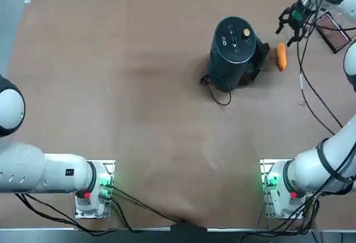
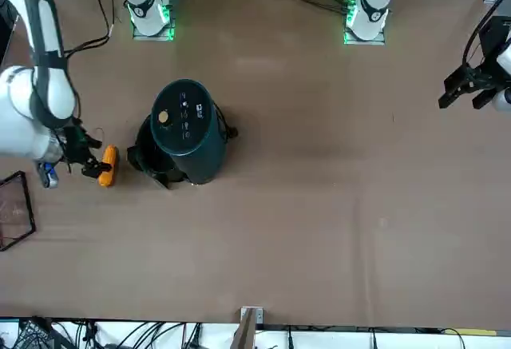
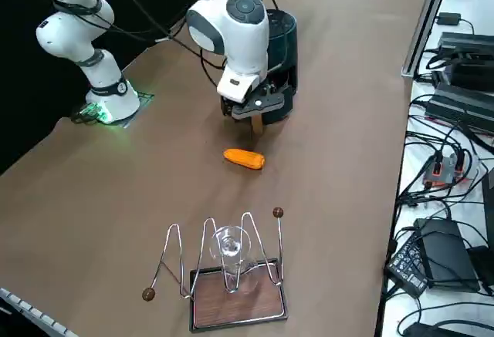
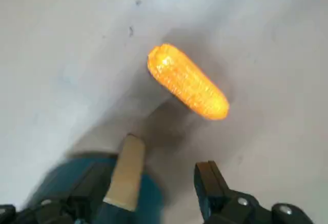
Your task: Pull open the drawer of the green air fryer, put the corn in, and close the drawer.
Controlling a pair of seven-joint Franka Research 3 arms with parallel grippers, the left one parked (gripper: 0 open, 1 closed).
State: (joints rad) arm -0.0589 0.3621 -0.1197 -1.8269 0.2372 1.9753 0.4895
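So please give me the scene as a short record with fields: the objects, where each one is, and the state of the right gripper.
appliance: tall dark green air fryer, upright on the brown table
drawer: dark curved drawer, appears pulled partly out toward the corn
food: small orange-yellow corn cob, lying on the table beside the fryer, not held
right gripper: right gripper open, hanging above the table between fryer and corn
rack: wire rack on a wooden base, apart from the corn

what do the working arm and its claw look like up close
The right arm has glossy white rounded shells with grey joint rings, and black cables run along it. Its base glows green with a red spot. The right claw is black, with two black fingers.
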